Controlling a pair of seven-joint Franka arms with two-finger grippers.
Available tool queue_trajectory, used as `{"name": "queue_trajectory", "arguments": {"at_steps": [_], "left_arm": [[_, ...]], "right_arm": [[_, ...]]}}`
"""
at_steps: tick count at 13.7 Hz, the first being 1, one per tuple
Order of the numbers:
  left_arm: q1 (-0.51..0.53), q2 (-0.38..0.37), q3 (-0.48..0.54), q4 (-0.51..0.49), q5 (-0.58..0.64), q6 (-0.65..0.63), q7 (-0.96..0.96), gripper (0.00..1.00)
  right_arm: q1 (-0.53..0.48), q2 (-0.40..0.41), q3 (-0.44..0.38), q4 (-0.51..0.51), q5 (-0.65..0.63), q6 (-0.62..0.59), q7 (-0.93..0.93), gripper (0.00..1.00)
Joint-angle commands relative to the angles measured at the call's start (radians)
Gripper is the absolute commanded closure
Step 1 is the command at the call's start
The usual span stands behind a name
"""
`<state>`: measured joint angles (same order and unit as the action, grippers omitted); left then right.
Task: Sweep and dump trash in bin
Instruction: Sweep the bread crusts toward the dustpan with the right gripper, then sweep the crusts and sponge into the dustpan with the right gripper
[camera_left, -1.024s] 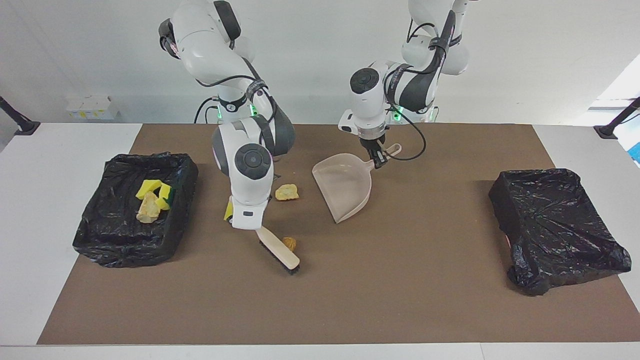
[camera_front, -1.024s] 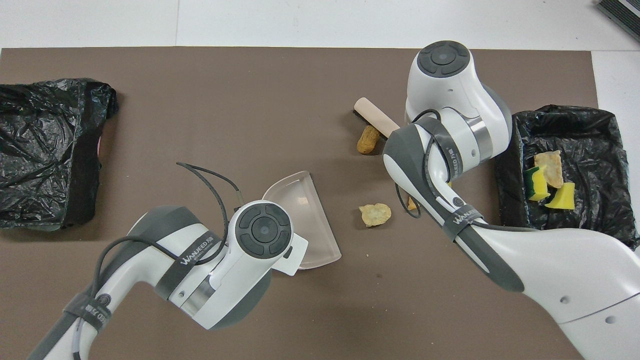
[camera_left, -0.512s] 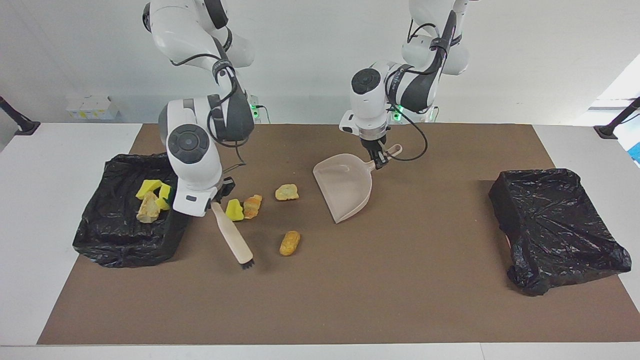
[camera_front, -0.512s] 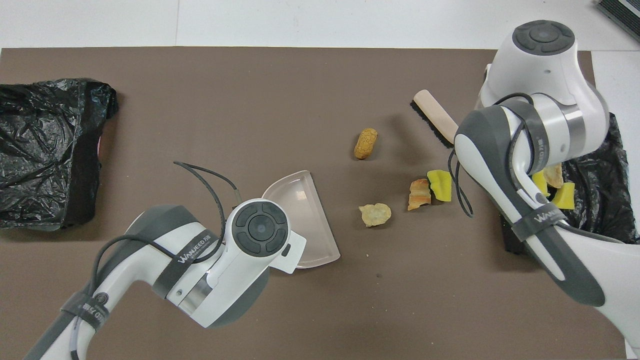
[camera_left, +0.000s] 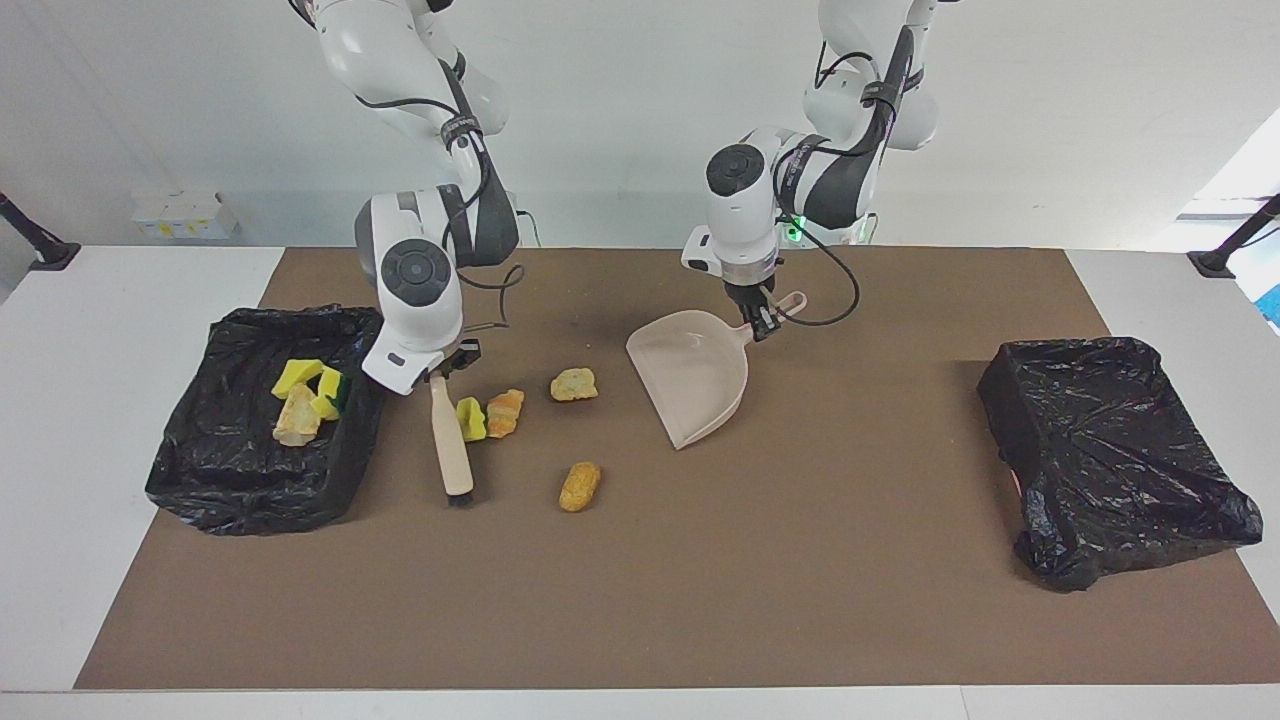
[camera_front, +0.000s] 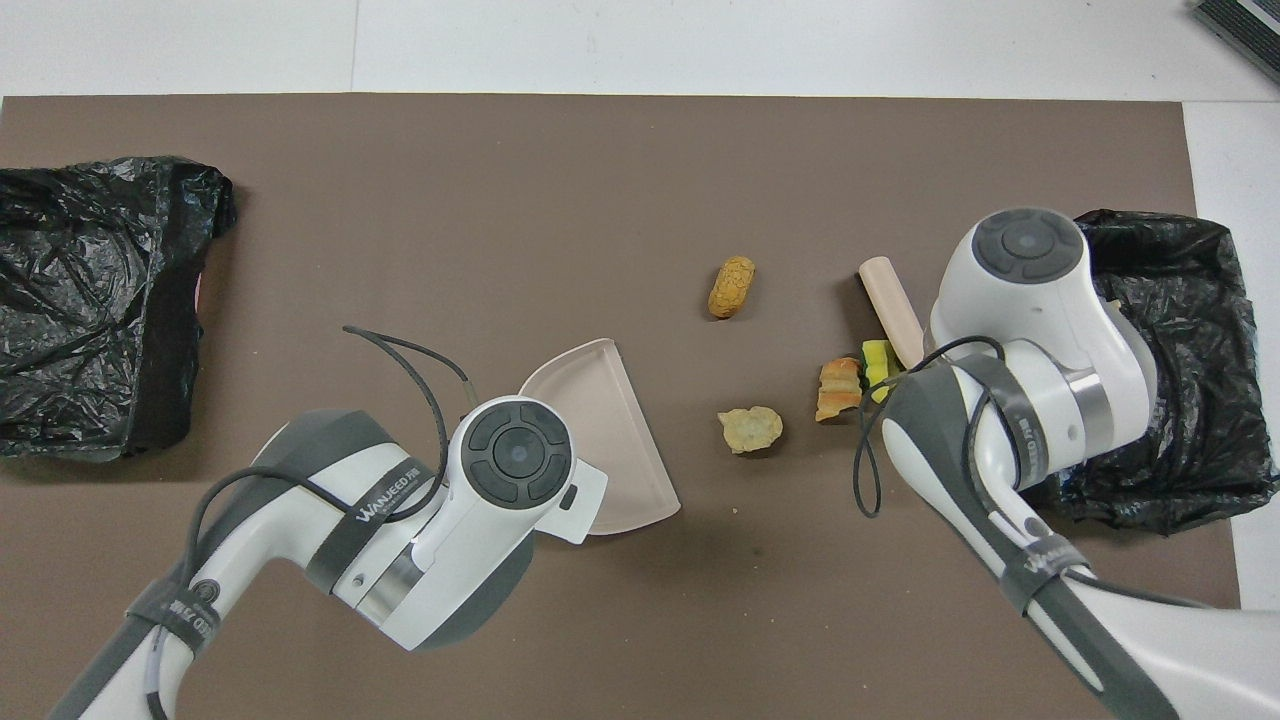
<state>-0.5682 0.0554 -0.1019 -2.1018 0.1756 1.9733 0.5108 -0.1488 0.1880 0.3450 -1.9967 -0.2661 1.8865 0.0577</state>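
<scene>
Crinkled glossy black plastic lines both bins (camera_left: 1110, 450), the mat (camera_left: 700, 600) looks matt, the dustpan (camera_left: 695, 375) smooth plastic.

Bins lined with black bag: two (camera_left: 265, 425) (camera_left: 1115, 455). Brush: one (camera_left: 450, 445). Dustpan: one (camera_left: 692, 375). Scraps loose on mat: four – one yellow sponge piece (camera_left: 470, 418), three tan-orange bread-like lumps (camera_left: 506, 411) (camera_left: 574, 384) (camera_left: 580, 485). Scraps in bin at right arm's end: three – yellow sponge piece (camera_left: 297, 374), green-and-yellow sponge (camera_left: 331, 390), tan lump (camera_left: 296, 416). Robot arms: two.
</scene>
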Motion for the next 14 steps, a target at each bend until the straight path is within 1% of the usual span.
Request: {"name": "queue_trajectory", "arguments": {"at_steps": [1,3,5,7,8,11,12,14], "left_arm": [[-0.007,-0.019,0.002,-0.047,0.007,0.022,-0.020,1.00],[-0.007,-0.020,0.002,-0.050,0.007,0.019,-0.018,1.00],[-0.007,-0.022,0.002,-0.052,0.007,0.019,-0.018,1.00],[-0.009,-0.026,0.002,-0.063,0.007,0.022,-0.020,1.00],[-0.009,-0.026,0.002,-0.063,0.007,0.024,-0.020,1.00],[-0.009,-0.028,0.002,-0.064,0.007,0.025,-0.020,1.00],[-0.009,-0.028,0.001,-0.064,0.007,0.025,-0.020,1.00],[-0.007,-0.032,0.001,-0.072,0.007,0.028,-0.018,1.00]], "right_arm": [[-0.029,-0.107,0.002,-0.160,0.053,0.114,0.051,1.00],[-0.006,-0.108,0.002,-0.162,0.126,0.118,0.123,1.00],[0.067,-0.104,0.002,-0.160,0.169,0.123,0.241,1.00],[0.125,-0.087,0.002,-0.157,0.215,0.173,0.344,1.00],[0.149,-0.065,0.002,-0.149,0.238,0.187,0.370,1.00],[0.227,-0.003,0.002,-0.085,0.284,0.206,0.460,1.00],[0.245,0.014,0.003,-0.059,0.294,0.204,0.464,1.00],[0.300,0.025,0.003,-0.041,0.333,0.209,0.444,1.00]]}}
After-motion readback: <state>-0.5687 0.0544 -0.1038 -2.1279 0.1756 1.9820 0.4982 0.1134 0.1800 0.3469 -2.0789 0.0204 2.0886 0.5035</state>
